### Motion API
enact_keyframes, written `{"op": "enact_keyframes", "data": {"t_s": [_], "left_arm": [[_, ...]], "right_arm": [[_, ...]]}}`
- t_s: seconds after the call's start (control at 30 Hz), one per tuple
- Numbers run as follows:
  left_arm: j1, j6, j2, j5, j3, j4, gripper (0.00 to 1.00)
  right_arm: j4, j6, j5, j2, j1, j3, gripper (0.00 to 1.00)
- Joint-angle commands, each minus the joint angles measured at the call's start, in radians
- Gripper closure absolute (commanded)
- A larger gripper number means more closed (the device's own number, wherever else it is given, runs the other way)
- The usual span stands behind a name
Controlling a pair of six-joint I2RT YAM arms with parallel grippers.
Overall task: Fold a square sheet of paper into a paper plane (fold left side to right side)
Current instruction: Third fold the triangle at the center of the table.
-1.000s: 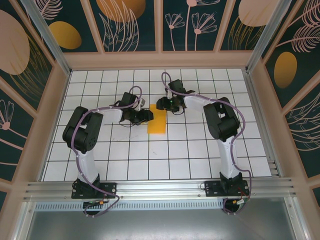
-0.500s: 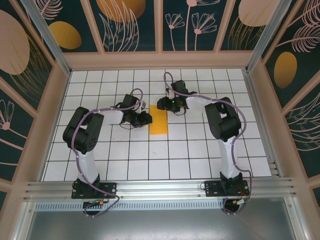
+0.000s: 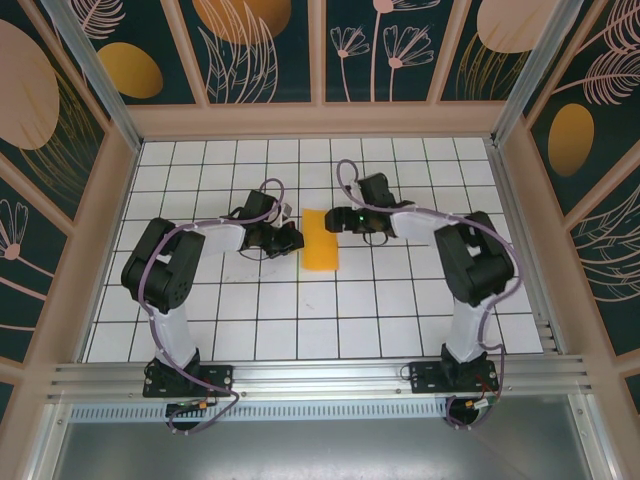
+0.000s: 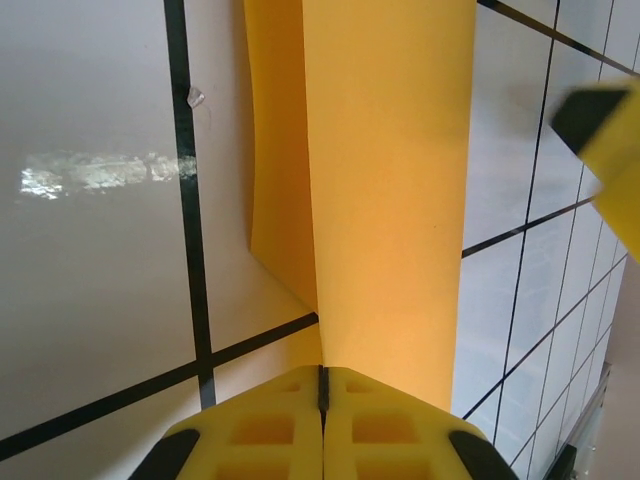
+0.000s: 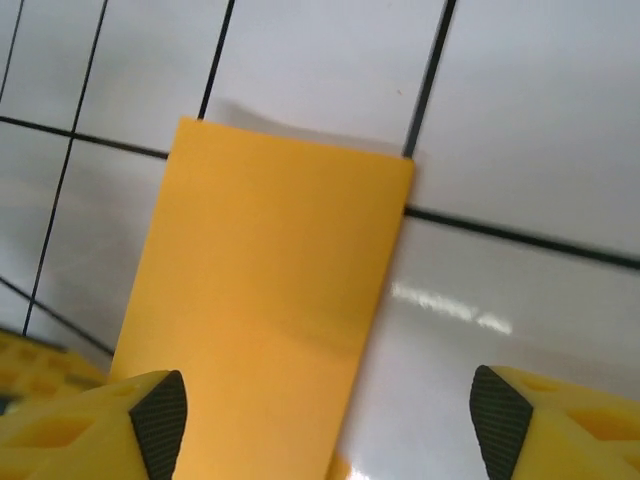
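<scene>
The square sheet of paper (image 3: 320, 242) lies mid-table (image 3: 400, 300) as a narrow doubled strip, and we see it has turned slightly in the last second. The left gripper (image 4: 322, 388), jaws closed, seems to pinch its upper layer. The right gripper (image 5: 330, 420), jaws wide, straddles its far end, its arm swung rightward. We judge the left-to-right fold made but not yet creased.
</scene>
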Motion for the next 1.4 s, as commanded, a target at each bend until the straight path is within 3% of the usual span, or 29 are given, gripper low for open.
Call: {"op": "enact_keyframes", "data": {"t_s": [0.0, 0.2, 0.3, 0.47, 0.7, 1.07, 1.23, 1.37], "left_arm": [[-0.007, -0.028, -0.038, 0.021, -0.012, 0.028, 0.94], [-0.013, -0.034, -0.039, 0.026, -0.010, 0.030, 0.95], [-0.015, -0.030, -0.038, 0.028, -0.008, 0.025, 0.95], [-0.017, -0.027, -0.038, 0.029, -0.009, 0.020, 0.95], [-0.017, -0.020, -0.035, 0.032, -0.003, 0.012, 0.95], [-0.020, -0.015, -0.032, 0.036, 0.000, 0.008, 0.95], [-0.019, -0.014, -0.029, 0.040, 0.003, 0.005, 0.95], [-0.020, -0.008, -0.030, 0.035, 0.001, 0.002, 0.95]], "right_arm": [[0.139, -0.117, 0.102, -0.196, 0.050, -0.158, 0.17], [0.215, -0.197, 0.268, -0.365, 0.264, -0.360, 0.14], [0.243, -0.238, 0.380, -0.369, 0.383, -0.398, 0.13], [0.270, -0.292, 0.476, -0.296, 0.483, -0.370, 0.13], [0.307, -0.366, 0.546, -0.156, 0.534, -0.317, 0.13], [0.333, -0.483, 0.634, -0.058, 0.537, -0.253, 0.17], [0.331, -0.506, 0.629, -0.035, 0.531, -0.230, 0.26], [0.321, -0.506, 0.621, -0.040, 0.529, -0.223, 0.42]]}}
